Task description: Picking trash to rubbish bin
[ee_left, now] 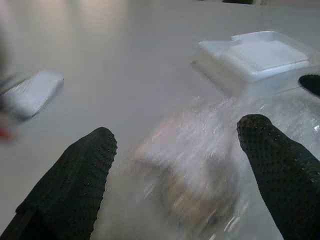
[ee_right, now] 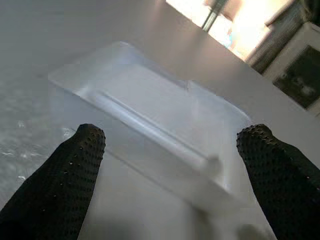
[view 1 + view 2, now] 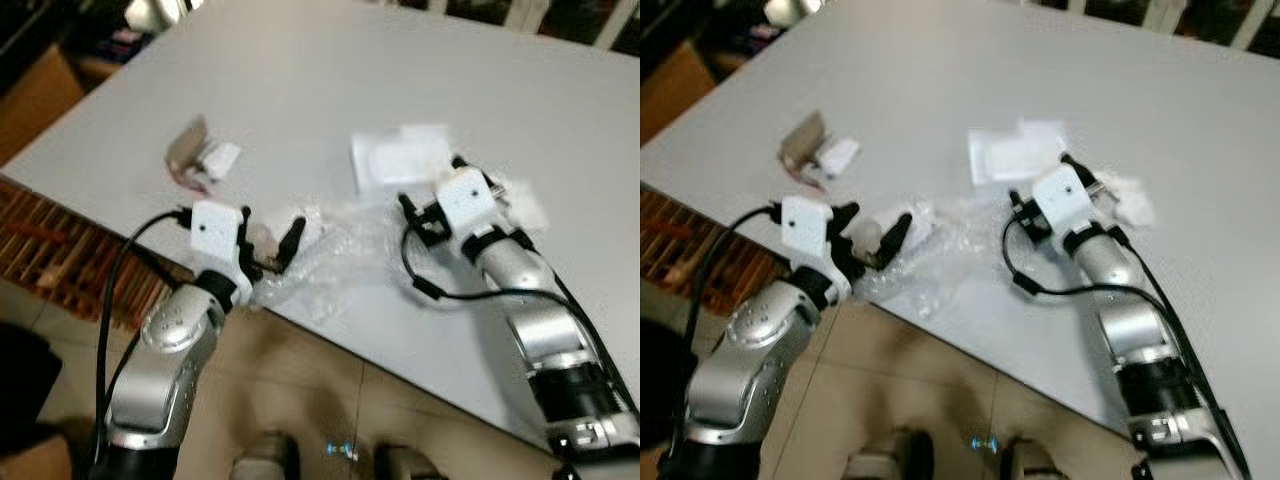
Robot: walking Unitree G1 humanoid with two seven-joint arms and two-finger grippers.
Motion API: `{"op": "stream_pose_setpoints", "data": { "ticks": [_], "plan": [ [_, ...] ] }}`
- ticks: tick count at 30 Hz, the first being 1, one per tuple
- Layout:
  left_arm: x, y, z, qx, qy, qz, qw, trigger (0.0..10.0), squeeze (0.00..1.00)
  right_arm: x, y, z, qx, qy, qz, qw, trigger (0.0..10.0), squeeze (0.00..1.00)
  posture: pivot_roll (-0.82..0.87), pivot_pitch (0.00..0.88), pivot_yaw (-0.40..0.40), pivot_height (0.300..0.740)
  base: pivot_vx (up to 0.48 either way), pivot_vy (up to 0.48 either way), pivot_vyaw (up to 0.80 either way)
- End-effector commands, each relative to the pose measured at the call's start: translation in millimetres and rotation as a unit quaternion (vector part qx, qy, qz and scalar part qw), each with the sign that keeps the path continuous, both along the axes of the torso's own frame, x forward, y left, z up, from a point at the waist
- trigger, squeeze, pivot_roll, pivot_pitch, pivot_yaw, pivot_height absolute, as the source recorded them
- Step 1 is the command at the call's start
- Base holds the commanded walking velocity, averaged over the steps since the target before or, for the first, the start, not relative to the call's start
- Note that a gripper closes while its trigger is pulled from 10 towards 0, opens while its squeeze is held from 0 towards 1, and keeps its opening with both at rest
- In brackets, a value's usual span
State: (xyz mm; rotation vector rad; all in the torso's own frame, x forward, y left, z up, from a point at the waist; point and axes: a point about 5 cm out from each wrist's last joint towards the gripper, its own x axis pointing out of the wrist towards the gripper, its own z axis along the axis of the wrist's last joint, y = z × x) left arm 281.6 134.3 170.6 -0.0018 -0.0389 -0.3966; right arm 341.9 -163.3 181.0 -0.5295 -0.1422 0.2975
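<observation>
Left wrist view looks along the left gripper (image 1: pixel 175 165), whose two black fingers stand wide apart with nothing between them yet; below and ahead of them lies a crumpled clear plastic wrap (image 1: pixel 200 155), blurred, with a pale lump inside. From the head camera this wrap (image 3: pixel 320 255) sits at the near edge of the grey table (image 3: pixel 330 80), partly hanging over it, and the left gripper (image 3: pixel 268 240) is right at it.

The right gripper (image 2: pixel 170 145) is also spread open and empty. It points at a clear plastic tray (image 2: pixel 150 125), which lies flat on the table just beyond the wrap, seen from above as a pale square (image 3: pixel 400 158). A small brown-and-white packet (image 3: pixel 200 158) lies further to the robot's left, well apart from both grippers.

The wrap is probably very light, soft and slippery; it will collapse when pinched, so the fingers should close on the thickest bunch, around the lump, not on a loose edge. The tray seems thin, light and a little stiff, but it may crack or slide away; its raised rim is likely the best place to grip.
</observation>
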Motion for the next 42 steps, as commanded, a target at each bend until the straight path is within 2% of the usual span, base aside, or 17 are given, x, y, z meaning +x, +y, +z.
{"op": "stream_pose_setpoints", "data": {
  "ticks": [1,21,34,36,42],
  "plan": [
    [-4.4,6.7,-4.7,0.012,0.013,0.009,1.000,10.0,0.00,0.3,11.0,3.3,-0.001,-0.005,0.030,1.000,10.0,0.00,0.12,0.238,0.076,0.740,0.000,0.000,0.00],
    [-20.0,14.0,-7.5,0.024,0.035,0.014,0.999,10.0,0.00,19.9,2.9,14.7,-0.059,0.000,0.072,0.996,10.0,0.00,0.16,0.307,0.087,0.740,0.000,0.000,0.00],
    [-31.6,17.2,-9.1,0.030,0.049,0.020,0.998,10.0,0.00,42.8,5.9,28.9,-0.090,-0.007,0.093,0.992,10.0,0.00,0.19,0.329,0.080,0.740,0.000,0.000,0.00],
    [-32.5,17.1,-9.2,0.029,0.050,0.021,0.998,10.0,0.00,45.2,4.9,28.7,-0.093,0.001,0.096,0.991,10.0,0.00,0.19,0.329,0.078,0.740,0.000,0.000,0.00],
    [-31.6,16.5,-8.6,0.027,0.051,0.023,0.998,10.0,0.00,51.5,-5.1,17.3,-0.053,0.065,0.089,0.992,10.0,0.00,0.19,0.328,0.073,0.740,0.000,0.000,0.00]
  ]
}}
